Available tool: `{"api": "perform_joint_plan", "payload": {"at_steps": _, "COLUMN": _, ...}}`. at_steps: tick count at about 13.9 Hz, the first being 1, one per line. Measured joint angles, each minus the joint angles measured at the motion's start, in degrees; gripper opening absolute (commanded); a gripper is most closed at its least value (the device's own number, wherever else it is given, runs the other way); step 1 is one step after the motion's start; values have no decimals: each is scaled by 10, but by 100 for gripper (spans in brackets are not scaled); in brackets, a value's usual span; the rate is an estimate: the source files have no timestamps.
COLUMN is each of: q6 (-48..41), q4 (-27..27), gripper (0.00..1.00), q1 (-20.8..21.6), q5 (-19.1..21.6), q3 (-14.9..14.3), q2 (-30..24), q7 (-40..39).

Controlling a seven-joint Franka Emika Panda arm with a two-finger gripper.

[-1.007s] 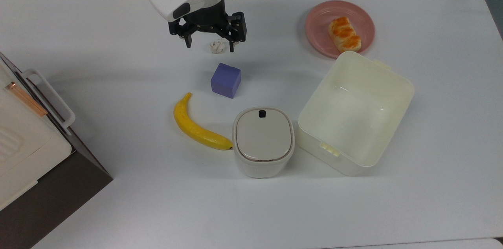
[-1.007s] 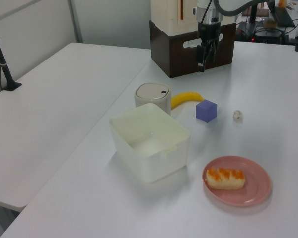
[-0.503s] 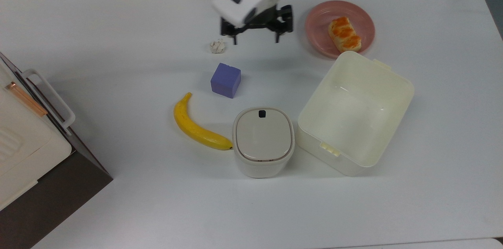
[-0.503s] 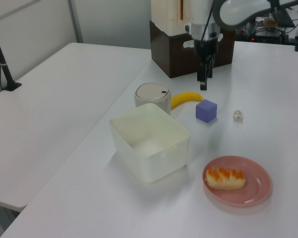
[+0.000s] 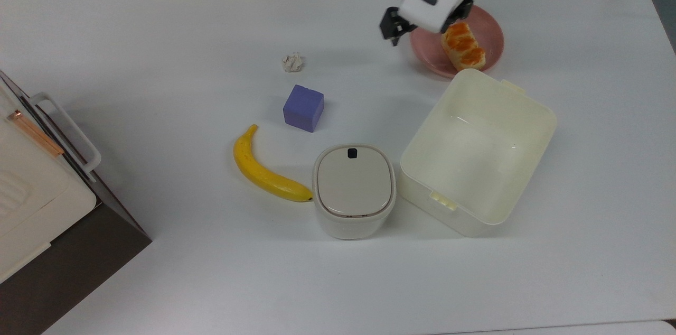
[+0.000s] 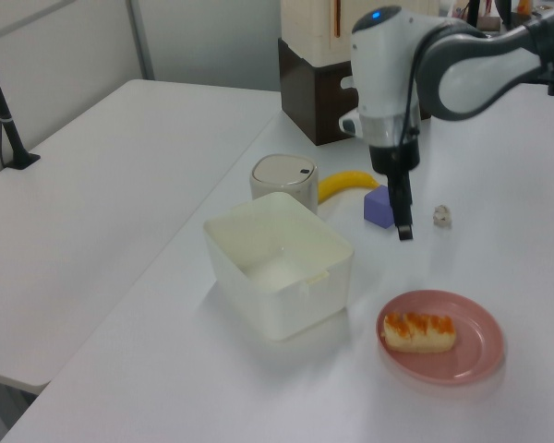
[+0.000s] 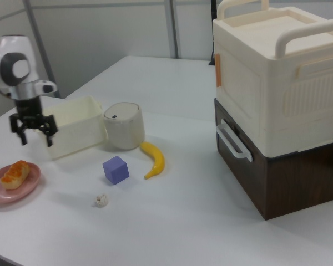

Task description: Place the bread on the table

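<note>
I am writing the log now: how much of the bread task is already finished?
Nothing is done: the glazed tan bread roll lies on the round pink plate. In hand: the open, empty tool hangs above the plate's edge. Left: grasp, lift, and set the roll on the white tabletop.

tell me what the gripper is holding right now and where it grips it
Nothing is held. The gripper hangs open in the air above the pink plate, and the bread lies on that plate untouched.

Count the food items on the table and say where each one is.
2. The bread lies on the pink plate, under the gripper. The banana lies on the table beside the lidded pot.
</note>
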Motion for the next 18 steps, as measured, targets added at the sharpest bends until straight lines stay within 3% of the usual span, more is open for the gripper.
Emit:
{"api": "perform_joint_plan", "payload": {"at_steps": 4, "q6": 42, "q4": -9, "gripper": 100, "q1": 68, "q5": 6, "q3": 1, "q2": 25, "q7": 43}}
{"api": "perform_joint_plan", "payload": {"at_steps": 10, "q6": 91, "q4": -10, "gripper": 100, "q1": 117, "q5": 6, "q3": 1, "q2": 77, "q7": 99}}
{"api": "perform_joint_plan", "payload": {"at_steps": 13, "q6": 92, "q4": -10, "gripper": 90, "q1": 124, "q5": 6, "q3": 1, "q2": 88, "q7": 109}}
{"api": "perform_joint_plan", "payload": {"at_steps": 17, "q6": 100, "q4": -7, "gripper": 60, "q1": 126, "q5": 6, "q3": 1, "q2": 112, "q7": 124}}
{"api": "perform_joint_plan", "payload": {"at_steps": 18, "q6": 100, "q4": -4, "gripper": 57, "q1": 126, "q5": 6, "q3": 1, "q2": 119, "q7": 125}}
